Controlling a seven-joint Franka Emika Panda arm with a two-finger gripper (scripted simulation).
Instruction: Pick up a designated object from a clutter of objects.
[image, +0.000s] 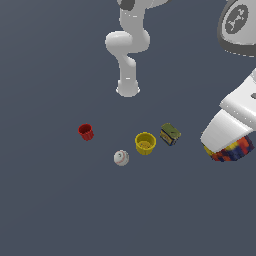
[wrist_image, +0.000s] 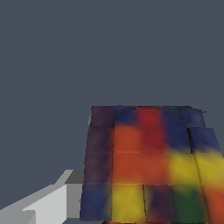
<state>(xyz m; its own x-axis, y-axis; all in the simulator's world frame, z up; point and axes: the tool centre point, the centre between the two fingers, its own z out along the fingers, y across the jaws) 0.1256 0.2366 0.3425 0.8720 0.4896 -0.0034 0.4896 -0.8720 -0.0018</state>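
The multicoloured block (image: 234, 150) with red, blue, yellow and dark squares shows at the exterior view's right, right under my white hand. It looks larger than the other items, so it hangs above the floor. My gripper (image: 226, 144) is shut on it; the fingertips are hidden by the hand. In the wrist view the block (wrist_image: 148, 162) fills the lower right of the frame close up, with one grey-white finger (wrist_image: 52, 202) beside it. The rest of the clutter lies on the floor: red ribbed cup (image: 86, 131), white baseball (image: 121, 158), yellow cup (image: 145, 143), olive-green box (image: 170, 134).
The arm's white base (image: 128, 89) stands at the back, behind the items. A large arm link (image: 239, 27) fills the exterior view's upper right corner. The floor (image: 50, 200) is plain dark grey.
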